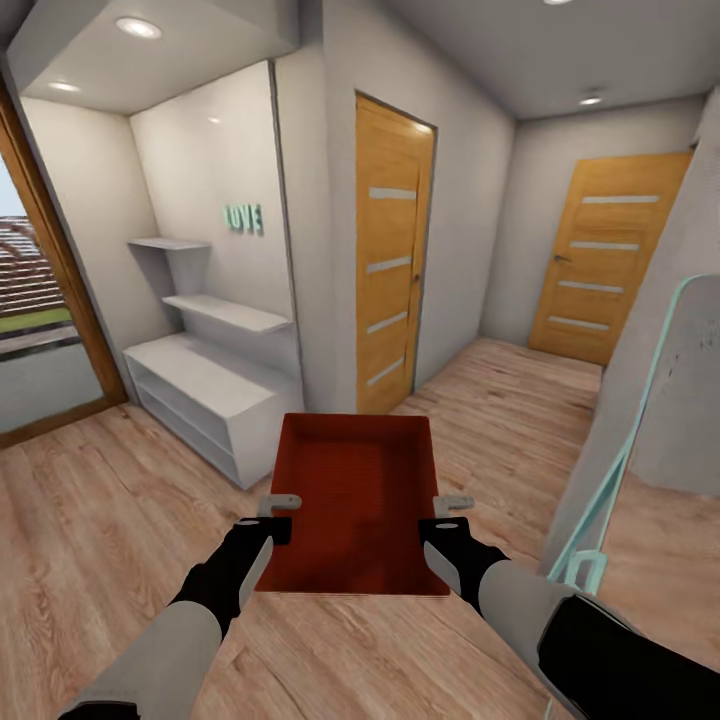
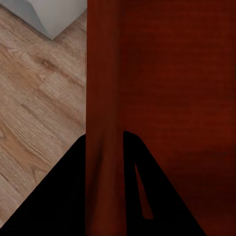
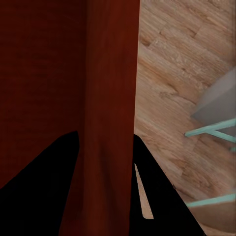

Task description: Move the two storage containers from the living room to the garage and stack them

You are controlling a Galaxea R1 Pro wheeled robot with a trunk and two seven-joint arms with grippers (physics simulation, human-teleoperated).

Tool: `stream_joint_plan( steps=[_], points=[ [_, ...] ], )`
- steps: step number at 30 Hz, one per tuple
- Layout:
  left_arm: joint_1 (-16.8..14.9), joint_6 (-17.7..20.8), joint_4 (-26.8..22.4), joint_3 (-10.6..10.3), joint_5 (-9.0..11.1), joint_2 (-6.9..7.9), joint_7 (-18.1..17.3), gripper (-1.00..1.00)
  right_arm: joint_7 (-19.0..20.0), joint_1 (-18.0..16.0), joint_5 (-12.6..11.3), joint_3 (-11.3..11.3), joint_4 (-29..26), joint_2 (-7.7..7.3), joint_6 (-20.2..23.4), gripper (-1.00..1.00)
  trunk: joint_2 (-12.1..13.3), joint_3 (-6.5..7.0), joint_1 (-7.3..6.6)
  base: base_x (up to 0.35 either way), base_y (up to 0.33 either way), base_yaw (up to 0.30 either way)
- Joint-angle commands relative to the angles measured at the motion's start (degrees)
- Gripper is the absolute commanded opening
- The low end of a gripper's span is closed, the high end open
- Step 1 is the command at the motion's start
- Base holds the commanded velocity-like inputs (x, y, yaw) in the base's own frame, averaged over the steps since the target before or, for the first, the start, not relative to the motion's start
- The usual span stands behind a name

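Note:
I hold one orange-red open-top storage container [image 1: 358, 500] out in front of me above a light wood plank floor. My left gripper [image 1: 283, 508] is shut on its left wall and my right gripper [image 1: 450, 512] is shut on its right wall. The left wrist view shows the container wall [image 2: 104, 98] standing between the two dark fingers [image 2: 59, 196]. In the right wrist view the opposite wall [image 3: 110, 98] runs the same way between that gripper's fingers [image 3: 162, 206]. The bin's inside looks empty.
A white low shelf unit [image 1: 205, 385] stands ahead on the left under wall shelves. One slatted wooden door [image 1: 392, 255] is straight ahead, another [image 1: 610, 255] at the hallway's far right. A teal-framed panel [image 1: 640, 430] leans close on my right. A glass door opens at the far left.

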Motion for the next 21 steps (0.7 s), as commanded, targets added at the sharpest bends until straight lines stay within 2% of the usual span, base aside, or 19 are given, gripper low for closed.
stream_joint_plan(
  steps=[1, 21],
  points=[
    [-0.02, 0.38, 0.08, 0.23, -0.12, -0.92, 0.05, -1.0, -0.14, -0.07, 1.39, 2.78, -1.66, 0.02, -3.1, -1.0, -0.13, -0.13, 0.07, 0.322, 0.0, -0.038],
    [-0.02, 0.38, 0.08, 0.23, -0.11, -0.96, 0.05, -1.0, -0.14, -0.07, 1.39, 2.78, -1.66, 0.02, -3.1, -1.0, -0.13, -0.13, 0.07, 0.322, 0.0, -0.002]
  ],
)
